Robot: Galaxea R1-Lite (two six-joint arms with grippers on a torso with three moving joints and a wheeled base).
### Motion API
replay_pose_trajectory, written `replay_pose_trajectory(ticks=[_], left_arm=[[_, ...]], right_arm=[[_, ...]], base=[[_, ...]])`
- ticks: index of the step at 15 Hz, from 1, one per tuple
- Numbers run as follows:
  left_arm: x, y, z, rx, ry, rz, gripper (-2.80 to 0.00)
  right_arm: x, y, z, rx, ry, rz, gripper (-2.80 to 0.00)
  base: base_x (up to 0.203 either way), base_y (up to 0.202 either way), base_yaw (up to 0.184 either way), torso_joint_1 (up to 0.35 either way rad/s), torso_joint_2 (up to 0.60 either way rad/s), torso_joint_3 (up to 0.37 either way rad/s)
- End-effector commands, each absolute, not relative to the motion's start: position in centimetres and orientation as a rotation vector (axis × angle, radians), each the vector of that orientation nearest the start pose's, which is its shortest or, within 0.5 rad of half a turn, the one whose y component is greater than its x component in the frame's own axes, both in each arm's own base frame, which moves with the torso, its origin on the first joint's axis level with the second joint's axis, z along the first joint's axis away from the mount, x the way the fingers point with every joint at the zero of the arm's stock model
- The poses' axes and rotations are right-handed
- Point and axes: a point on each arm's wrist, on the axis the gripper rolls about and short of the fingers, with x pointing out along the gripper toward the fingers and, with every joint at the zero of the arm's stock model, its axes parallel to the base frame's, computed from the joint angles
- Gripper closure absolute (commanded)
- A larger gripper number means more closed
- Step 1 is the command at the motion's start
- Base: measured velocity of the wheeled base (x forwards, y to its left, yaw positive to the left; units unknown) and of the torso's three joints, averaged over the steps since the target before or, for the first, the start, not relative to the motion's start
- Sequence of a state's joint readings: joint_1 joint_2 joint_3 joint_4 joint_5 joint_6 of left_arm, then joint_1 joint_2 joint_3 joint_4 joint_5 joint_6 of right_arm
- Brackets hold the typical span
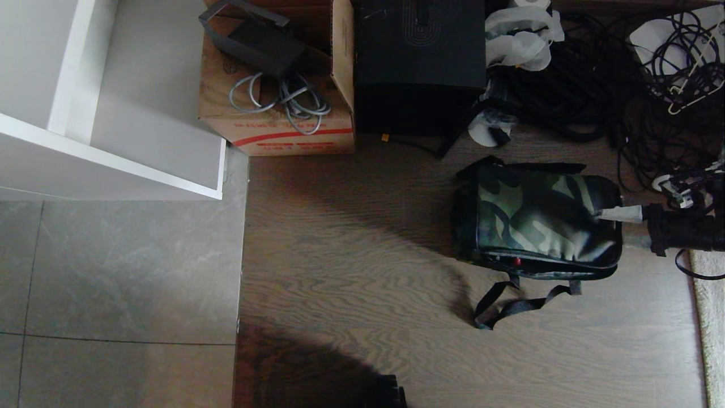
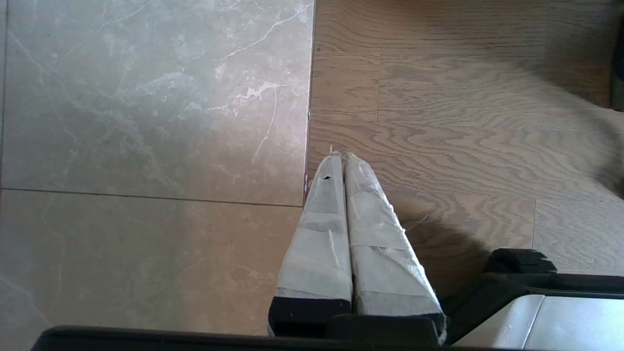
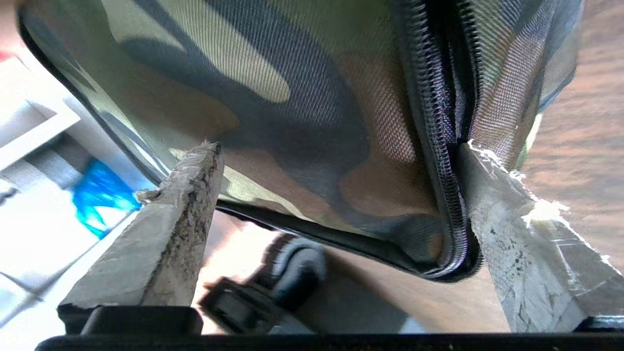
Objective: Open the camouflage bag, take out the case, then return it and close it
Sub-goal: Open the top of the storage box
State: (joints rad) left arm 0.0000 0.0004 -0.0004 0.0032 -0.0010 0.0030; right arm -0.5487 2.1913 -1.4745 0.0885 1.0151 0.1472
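A cardboard box (image 1: 283, 122) holding grey cables (image 1: 283, 102) stands beside a tall black box (image 1: 419, 62).

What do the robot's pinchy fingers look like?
Each gripper has two long, wedge-shaped fingers wrapped in whitish tape on a black base. The left gripper has cleaner tape; the right gripper's tape is scuffed and frayed at the tips. The right arm is black.

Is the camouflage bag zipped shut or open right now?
Partly open, it seems: the camouflage bag shows a dark gap between its zipper teeth in the right wrist view; no lining or case shows.
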Motion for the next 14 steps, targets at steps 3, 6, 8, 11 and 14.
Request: replay_pose_trajectory(ticks=[3, 6, 8, 11, 14], left_arm=[[-2.3, 0.0, 7.5, 0.003, 0.005, -0.001, 0.0], [-2.3, 0.0, 7.5, 0.003, 0.005, 0.0, 0.0], [-2.3, 0.0, 7.5, 0.003, 0.005, -0.002, 0.0], [-2.3, 0.0, 7.5, 0.003, 0.004, -0.002, 0.0], [-2.3, 0.0, 7.5, 0.003, 0.005, 0.0, 0.0]], right_arm=[[36.4, -20.4, 14.6, 0.862, 0.596, 0.383, -2.8], [35.9, -20.2, 15.1, 0.894, 0.596, 0.412, -2.8], [35.8, -20.1, 15.4, 0.942, 0.608, 0.401, -2.8], [35.8, -20.1, 15.5, 0.953, 0.606, 0.399, 0.0], [35.8, -20.1, 15.5, 0.941, 0.601, 0.409, 0.0]], base=[[0.0, 0.0, 0.0, 0.0, 0.0, 0.0], [0.0, 0.0, 0.0, 0.0, 0.0, 0.0], [0.0, 0.0, 0.0, 0.0, 0.0, 0.0], [0.0, 0.0, 0.0, 0.0, 0.0, 0.0], [0.0, 0.0, 0.0, 0.0, 0.0, 0.0]])
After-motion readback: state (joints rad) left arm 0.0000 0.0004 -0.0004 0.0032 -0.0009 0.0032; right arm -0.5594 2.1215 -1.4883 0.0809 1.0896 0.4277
